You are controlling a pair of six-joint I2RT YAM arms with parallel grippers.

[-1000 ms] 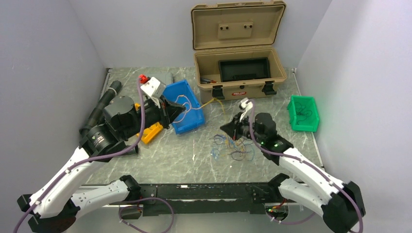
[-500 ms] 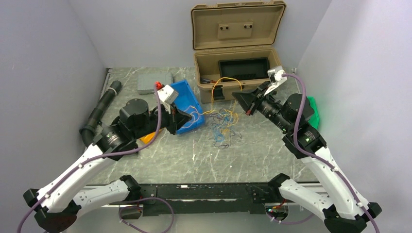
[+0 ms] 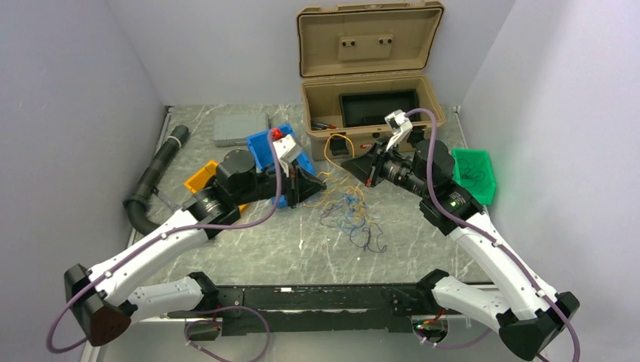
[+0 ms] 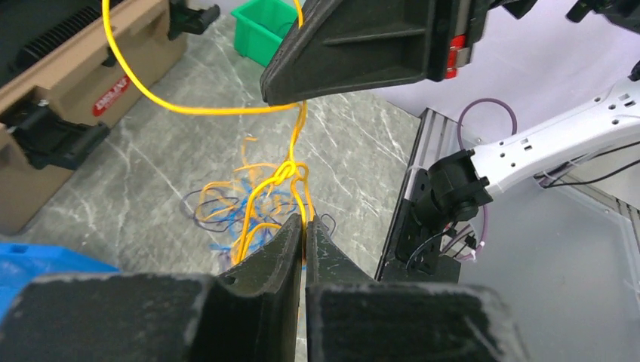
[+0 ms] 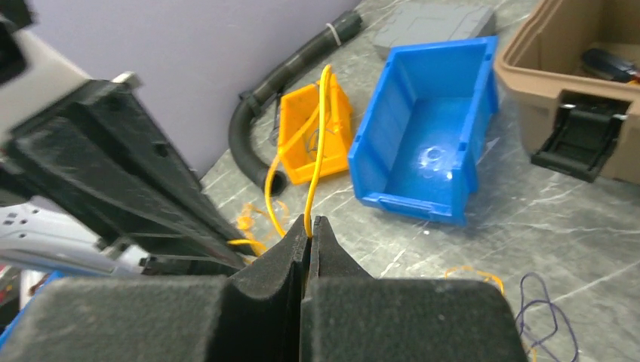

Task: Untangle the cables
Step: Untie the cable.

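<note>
Though strewn with cables (image 3: 355, 219), a grey marbled tabletop (image 3: 256, 241) (pale lilac walls (image 3: 68, 113))

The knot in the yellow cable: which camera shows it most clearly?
The left wrist view: the knot sits large and sharp just beyond the left gripper. From above it is lost in the small tangle. The right wrist view shows only a yellow strand, no knot.

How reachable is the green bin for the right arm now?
Probably yes: the green bin lies beside it, nothing between, but the right gripper is shut on a yellow cable.
</note>
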